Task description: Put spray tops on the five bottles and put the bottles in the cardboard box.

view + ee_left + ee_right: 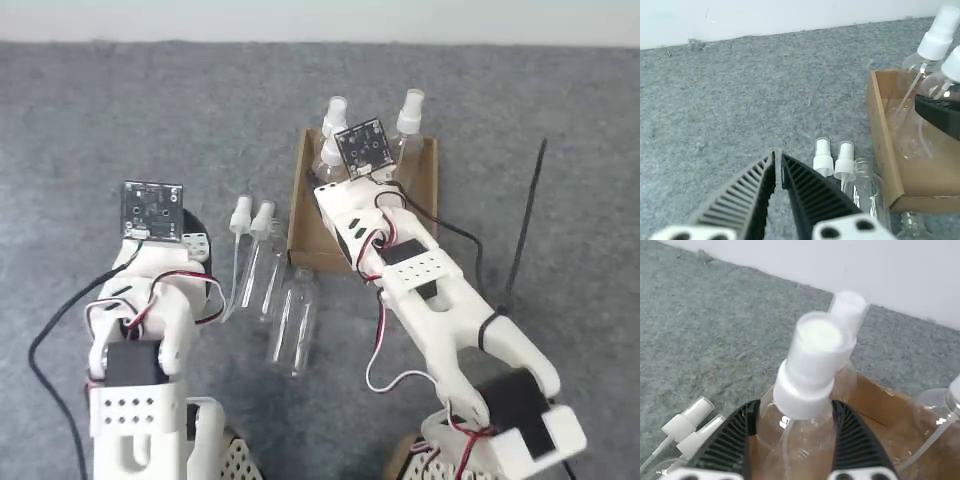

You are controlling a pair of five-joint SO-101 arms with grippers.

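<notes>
Three spray-topped bottles (410, 125) stand in the cardboard box (297, 200) in the high view. The right arm's wrist board (362, 147) covers the grip beneath it and most of one bottle. The left arm's wrist board (152, 212) likewise hides what is under it. Two loose spray tops (252, 216) and two uncapped bottles (297, 315) lie on the grey table surface (100, 120) between the arms.

Left wrist view: the left gripper (778, 167) is almost closed, with a thin slit between its fingers, and it holds and touches nothing. The loose spray tops lie just ahead of its tips and to one side, next to one uncapped bottle. The second uncapped bottle is cut off at the frame edge. The box sits farther out on that side.

Right wrist view: the right gripper (795, 412) is clamped on the held bottle (810, 365), one finger against each side of its shoulder, over the box interior. Whether the bottle's base rests on the box floor cannot be seen. Another capped bottle stands beyond the fingertips, and a third is cut off at the edge.
</notes>
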